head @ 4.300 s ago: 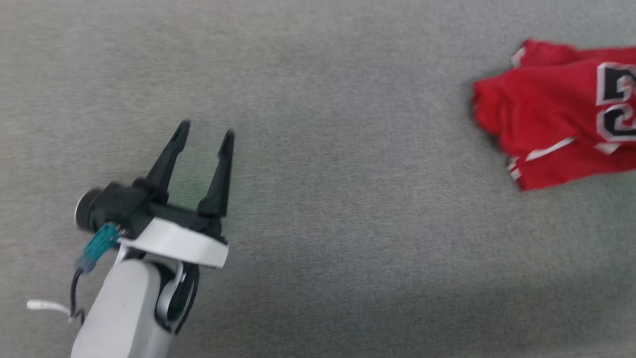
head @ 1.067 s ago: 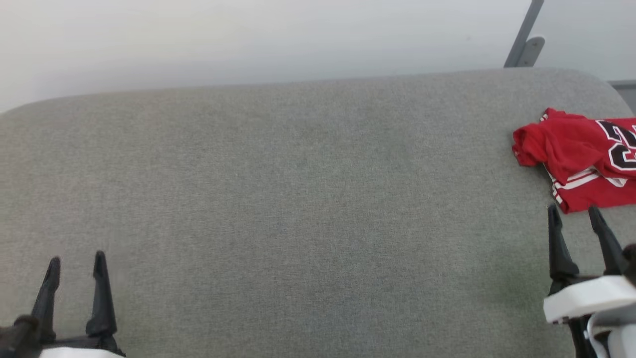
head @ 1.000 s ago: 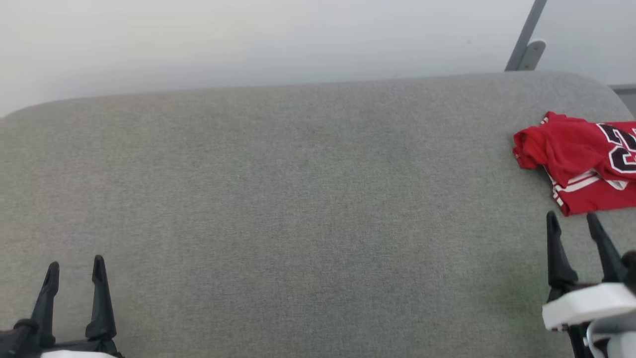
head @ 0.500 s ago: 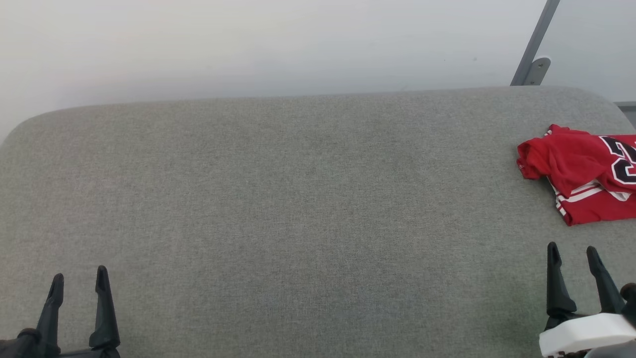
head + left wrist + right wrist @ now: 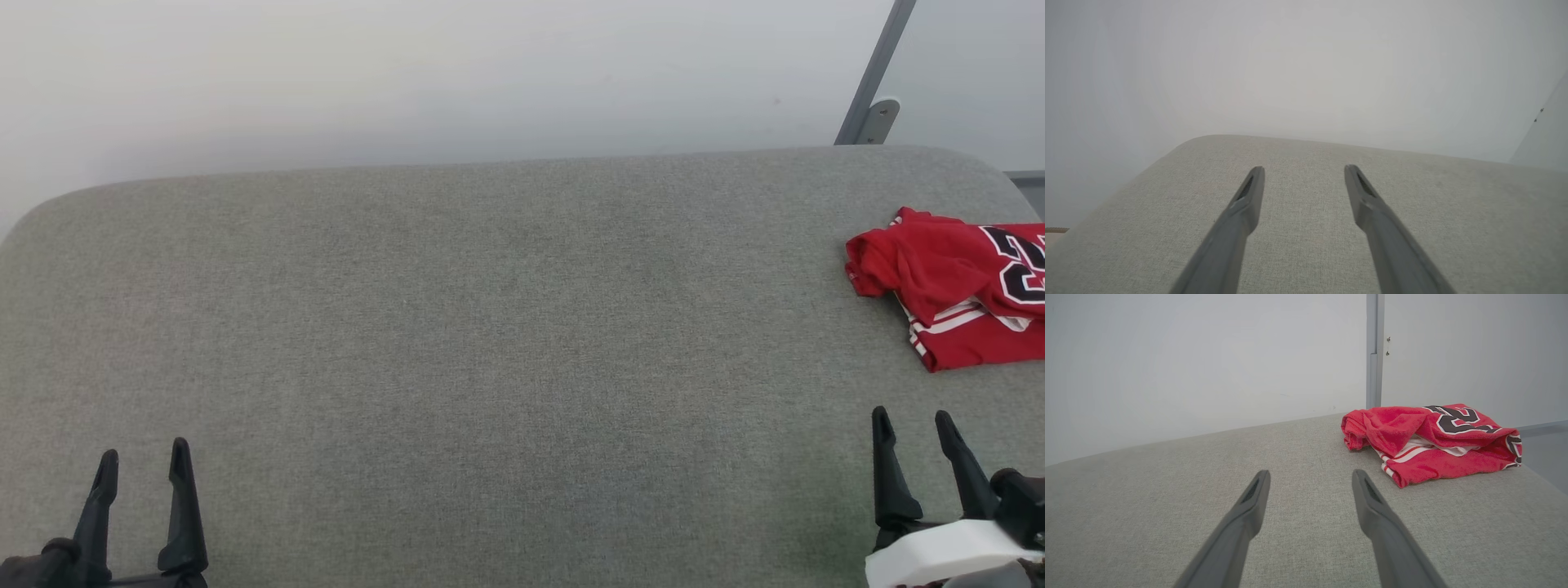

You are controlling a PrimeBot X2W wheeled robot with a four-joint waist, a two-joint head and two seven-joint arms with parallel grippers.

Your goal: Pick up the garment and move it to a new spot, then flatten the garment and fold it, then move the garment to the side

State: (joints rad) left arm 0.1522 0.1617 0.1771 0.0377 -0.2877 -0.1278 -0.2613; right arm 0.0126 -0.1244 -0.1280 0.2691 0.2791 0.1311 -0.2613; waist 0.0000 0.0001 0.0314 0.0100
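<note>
Holding both claws released and empty above a grey fabric tabletop (image 5: pixel 490 327).

Spreading the fingers of the left claw (image 5: pixel 143 451) at the near left, grasping nothing, pointing toward the pale wall (image 5: pixel 408 73). Spreading the right claw (image 5: pixel 912 415) likewise at the near right, gripping nothing, aiming just left of the garment (image 5: pixel 939 278) and not touching it. Lying crumpled and partly folded over itself near the tabletop's far right edge, well apart from the left claw. Showing red cloth, red-and-white stripe trim along one hem, and large black numerals outlined in white, reading as a "2" plus a second digit too folded over for making out. Standing behind that corner, against the wall: a slim grey post (image 5: pixel 878 82).
</note>
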